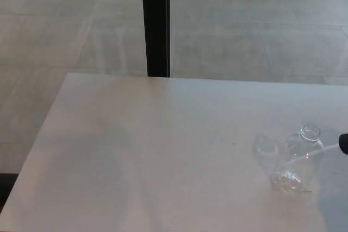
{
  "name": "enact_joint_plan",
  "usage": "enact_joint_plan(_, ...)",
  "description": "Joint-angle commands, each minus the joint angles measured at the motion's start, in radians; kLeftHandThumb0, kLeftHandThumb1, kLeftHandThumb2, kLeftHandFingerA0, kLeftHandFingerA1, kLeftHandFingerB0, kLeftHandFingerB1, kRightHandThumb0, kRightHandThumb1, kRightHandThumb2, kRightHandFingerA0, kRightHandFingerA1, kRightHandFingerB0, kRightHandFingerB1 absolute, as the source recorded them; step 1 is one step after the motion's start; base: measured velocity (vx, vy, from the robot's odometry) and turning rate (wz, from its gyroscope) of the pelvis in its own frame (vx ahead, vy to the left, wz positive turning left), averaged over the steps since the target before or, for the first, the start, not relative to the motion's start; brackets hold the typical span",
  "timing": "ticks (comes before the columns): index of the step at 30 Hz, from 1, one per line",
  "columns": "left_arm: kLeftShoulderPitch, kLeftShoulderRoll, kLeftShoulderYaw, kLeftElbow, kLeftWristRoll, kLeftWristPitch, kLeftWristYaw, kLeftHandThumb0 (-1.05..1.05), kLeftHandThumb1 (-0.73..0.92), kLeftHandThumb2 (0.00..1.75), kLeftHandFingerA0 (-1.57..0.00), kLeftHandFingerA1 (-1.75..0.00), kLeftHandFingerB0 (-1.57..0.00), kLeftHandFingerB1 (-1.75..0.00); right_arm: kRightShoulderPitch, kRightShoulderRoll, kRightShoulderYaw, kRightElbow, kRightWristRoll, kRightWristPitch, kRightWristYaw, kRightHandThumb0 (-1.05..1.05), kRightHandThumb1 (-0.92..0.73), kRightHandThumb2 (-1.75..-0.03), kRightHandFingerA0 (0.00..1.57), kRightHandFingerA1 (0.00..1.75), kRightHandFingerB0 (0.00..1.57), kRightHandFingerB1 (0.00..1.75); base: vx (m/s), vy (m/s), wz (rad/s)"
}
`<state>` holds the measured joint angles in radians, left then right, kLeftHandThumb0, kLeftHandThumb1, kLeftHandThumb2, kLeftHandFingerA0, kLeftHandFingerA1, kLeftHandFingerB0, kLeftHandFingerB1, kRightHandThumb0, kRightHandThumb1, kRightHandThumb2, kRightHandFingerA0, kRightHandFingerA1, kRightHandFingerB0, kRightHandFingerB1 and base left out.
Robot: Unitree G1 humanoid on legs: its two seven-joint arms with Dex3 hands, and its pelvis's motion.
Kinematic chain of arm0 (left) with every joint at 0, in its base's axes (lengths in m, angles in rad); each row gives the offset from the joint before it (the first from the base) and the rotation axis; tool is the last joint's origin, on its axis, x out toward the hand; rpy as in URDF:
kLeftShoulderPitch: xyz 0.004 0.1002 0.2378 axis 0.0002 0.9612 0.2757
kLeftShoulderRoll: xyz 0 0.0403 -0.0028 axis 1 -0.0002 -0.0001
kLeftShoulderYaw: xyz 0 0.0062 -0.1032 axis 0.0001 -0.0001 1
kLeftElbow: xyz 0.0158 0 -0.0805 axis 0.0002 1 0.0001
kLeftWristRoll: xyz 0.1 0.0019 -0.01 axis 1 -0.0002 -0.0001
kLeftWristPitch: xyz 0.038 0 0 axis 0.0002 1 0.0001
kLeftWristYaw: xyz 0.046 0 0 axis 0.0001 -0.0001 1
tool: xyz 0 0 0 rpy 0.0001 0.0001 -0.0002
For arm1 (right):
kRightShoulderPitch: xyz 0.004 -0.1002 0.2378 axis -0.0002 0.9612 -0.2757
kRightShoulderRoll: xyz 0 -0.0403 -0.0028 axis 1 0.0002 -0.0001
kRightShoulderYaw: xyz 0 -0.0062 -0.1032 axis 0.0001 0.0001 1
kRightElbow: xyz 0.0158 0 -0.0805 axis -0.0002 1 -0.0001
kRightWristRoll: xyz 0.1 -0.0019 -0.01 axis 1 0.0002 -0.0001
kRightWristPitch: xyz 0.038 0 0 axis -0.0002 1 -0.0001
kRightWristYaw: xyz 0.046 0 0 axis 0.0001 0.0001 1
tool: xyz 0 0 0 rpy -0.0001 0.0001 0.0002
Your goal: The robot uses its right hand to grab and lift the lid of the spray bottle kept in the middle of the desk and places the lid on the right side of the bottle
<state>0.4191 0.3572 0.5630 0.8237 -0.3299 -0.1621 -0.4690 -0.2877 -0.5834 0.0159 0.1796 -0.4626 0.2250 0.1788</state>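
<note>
At the right edge of the frame a black hand (pixel 344 144) barely shows, just right of the bottle (pixel 298 158); its fingers cannot be told.

High head view (single) over desk (pixel 136 150)

A pale, plain surface (pixel 152 150) fills the lower part of the view, its far edge running straight across and its left edge slanting toward the near left corner. Beyond the far edge stands a dark upright post (pixel 156 23), with grey tiled floor (pixel 255 31) spreading behind it.
</note>
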Motion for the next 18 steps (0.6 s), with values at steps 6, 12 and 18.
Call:
enact_joint_plan(6, 0.006, 0.009, -0.002, 0.005, -0.005, -0.017, -0.005, -0.92, 0.92, 0.68, -0.55, -0.47, -0.41, -0.37, -0.003, -0.001, 0.034, 0.158, -0.037, -0.011, -0.099, -0.33, -0.6, -1.02, 0.92, 1.58, 0.87, 0.99, 0.0, 0.0, 0.0)
enact_joint_plan(12, 0.003, 0.002, -0.001, 0.01, -0.006, -0.022, 0.001, -1.0, 0.74, 1.16, -0.51, -0.56, -0.33, -0.47, -0.01, -0.012, 0.07, 0.2, -0.052, 0.026, -0.068, -0.56, -0.72, -0.64, 0.72, 1.2, 0.4, 0.38, 0.0, 0.0, 0.0)
enact_joint_plan(18, 0.007, 0.0, -0.001, -0.014, -0.008, -0.003, 0.005, -1.0, 0.76, 1.16, -0.52, -0.57, -0.34, -0.48, -0.028, -0.082, 0.187, 0.179, -0.133, 0.078, 0.026, -0.94, -0.59, -0.99, 0.0, 0.21, 0.09, 0.07, 0.0, 0.0, 0.0)
